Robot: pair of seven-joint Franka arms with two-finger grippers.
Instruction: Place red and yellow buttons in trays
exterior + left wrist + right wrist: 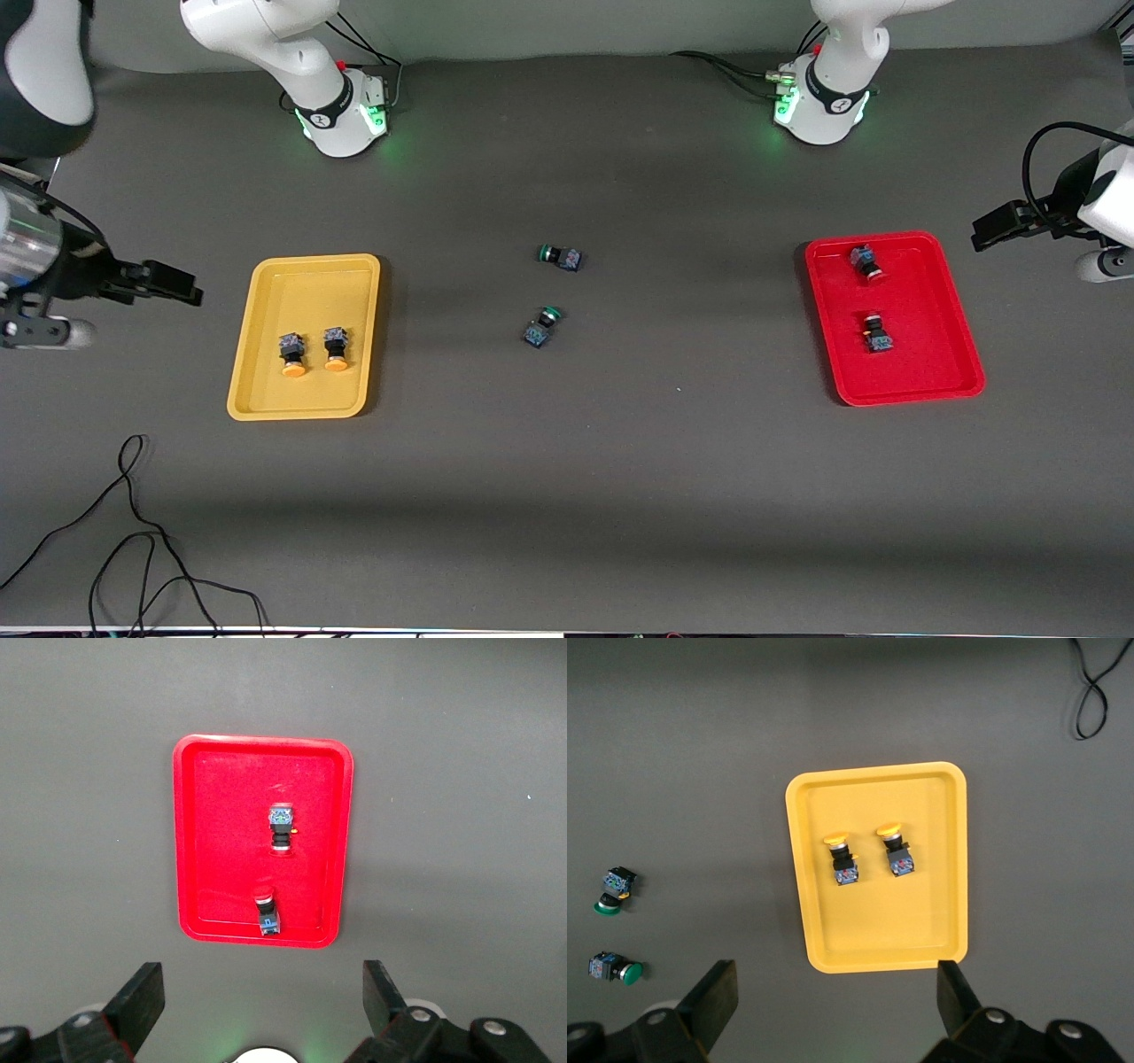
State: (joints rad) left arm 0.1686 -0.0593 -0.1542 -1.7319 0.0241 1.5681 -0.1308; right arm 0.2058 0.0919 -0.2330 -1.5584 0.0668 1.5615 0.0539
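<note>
On dark table (567, 496): cable (133, 532); left gripper (263, 1005), right gripper (837, 1001) spread wide, empty.

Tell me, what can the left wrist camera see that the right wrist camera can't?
Only the left wrist view shows the red tray with two red buttons in it. Only the right wrist view shows the yellow tray holding two yellow buttons, two green buttons and a black cable on the table. Both show that arm's own open gripper, left gripper and right gripper.
</note>
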